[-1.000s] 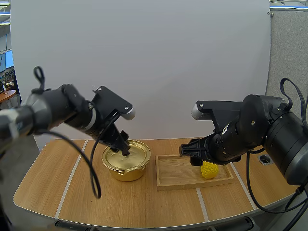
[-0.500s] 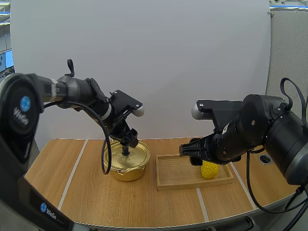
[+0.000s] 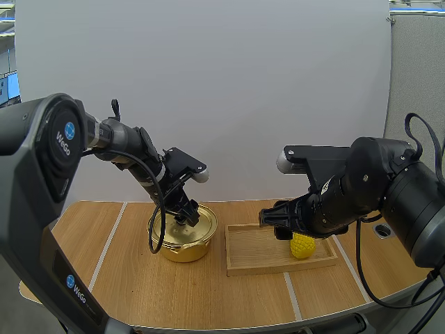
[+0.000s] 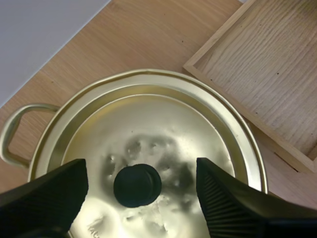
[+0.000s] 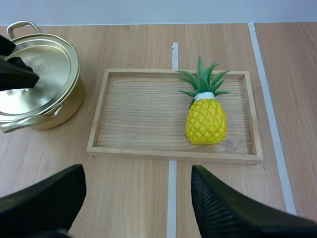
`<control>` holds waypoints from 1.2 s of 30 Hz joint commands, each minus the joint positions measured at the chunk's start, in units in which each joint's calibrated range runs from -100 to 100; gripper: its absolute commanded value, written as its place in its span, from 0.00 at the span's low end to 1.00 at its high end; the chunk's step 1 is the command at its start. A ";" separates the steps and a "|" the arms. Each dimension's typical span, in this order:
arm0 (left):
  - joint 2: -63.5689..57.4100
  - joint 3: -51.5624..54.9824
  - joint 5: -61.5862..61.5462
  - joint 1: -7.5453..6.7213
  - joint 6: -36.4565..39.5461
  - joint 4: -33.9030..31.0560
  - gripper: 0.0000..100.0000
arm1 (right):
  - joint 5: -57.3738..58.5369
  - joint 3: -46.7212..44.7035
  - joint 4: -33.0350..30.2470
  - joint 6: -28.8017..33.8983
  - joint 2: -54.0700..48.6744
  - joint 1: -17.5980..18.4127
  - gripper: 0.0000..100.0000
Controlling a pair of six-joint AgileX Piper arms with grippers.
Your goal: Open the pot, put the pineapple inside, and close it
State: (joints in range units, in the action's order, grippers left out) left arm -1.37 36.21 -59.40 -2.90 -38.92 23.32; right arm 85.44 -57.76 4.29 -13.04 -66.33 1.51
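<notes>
Left claw (image 4: 141,171) spread wide over the pot (image 3: 188,247), one finger on either side of the black knob (image 4: 137,185) and clear of it, lid (image 4: 148,119) seated on the pot. Right claw (image 5: 137,173) spread too, pinching nothing, above the table (image 5: 297,124) just in front of the tray (image 5: 143,124). Pineapple (image 5: 205,119) lying in the tray, leaves pointing away from the right claw, well apart from the pot.

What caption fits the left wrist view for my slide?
Open left gripper straddles the black knob on the gold lid, beside the wooden tray.
</notes>
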 commanded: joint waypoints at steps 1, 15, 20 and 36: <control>0.86 -0.48 1.08 -0.22 0.42 -0.13 1.00 | -0.93 0.41 0.12 -0.39 -0.24 -0.24 1.00; 1.30 -0.48 -0.20 -0.22 1.17 -0.23 0.24 | -0.93 0.41 0.12 -0.39 -0.24 -0.24 1.00; 1.30 -0.48 -0.20 -0.22 2.13 -0.46 0.00 | -0.93 0.41 0.12 -0.39 -0.24 -0.24 1.00; -16.07 -12.53 -6.30 -0.22 6.05 -2.83 0.00 | -0.93 0.41 0.12 -0.39 -0.24 -0.24 1.00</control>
State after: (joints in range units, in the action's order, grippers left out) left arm -13.61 27.10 -65.09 -2.90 -33.87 20.24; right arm 85.44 -57.76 4.29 -13.04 -66.33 1.51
